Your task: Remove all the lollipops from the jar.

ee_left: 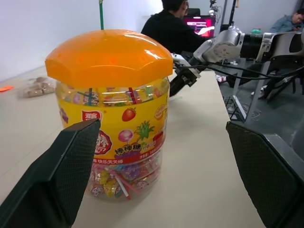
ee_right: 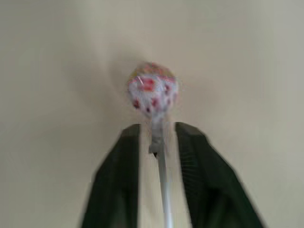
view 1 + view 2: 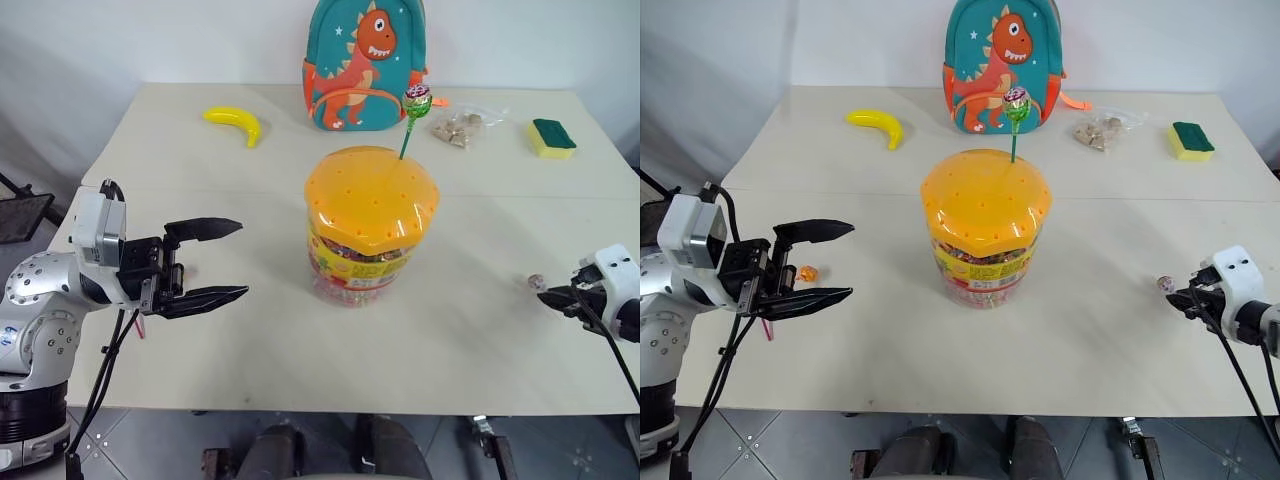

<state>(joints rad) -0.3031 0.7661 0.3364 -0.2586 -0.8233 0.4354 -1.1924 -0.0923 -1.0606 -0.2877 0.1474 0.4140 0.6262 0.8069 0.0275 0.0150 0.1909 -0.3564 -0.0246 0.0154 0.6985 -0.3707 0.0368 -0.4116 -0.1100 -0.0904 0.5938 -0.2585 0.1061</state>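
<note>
Right gripper [image 2: 158,142] is low over the bench [image 3: 480,330] at its right edge, with a pinkish-silver lollipop [image 2: 152,89] between the fingers. The stick runs down the gap, the head sits just past the tips. The fingers look parted around the stick, but I cannot tell whether they grip it or have let go. My read: this is the drop-off. To do it well, part the fingers fully, let the stick settle flat, then back straight out so the tips don't drag the head or roll it off the bench edge.

Left gripper [image 3: 205,262] is left of the jar [image 3: 368,225], fingers spread wide and empty, pointed at the jar's side but apart from it. It's well placed to steady the tub for the next pull.

The jar stands mid-bench with its orange lid on. One green-pink lollipop [image 3: 417,100] remains, standing upright with its stick in a lid hole on the far side. Through the clear wall, wrapped candies fill the tub. Another orange lollipop head [image 3: 807,272] lies on the bench by the left gripper. Judging by that, the task is mostly done.
</note>
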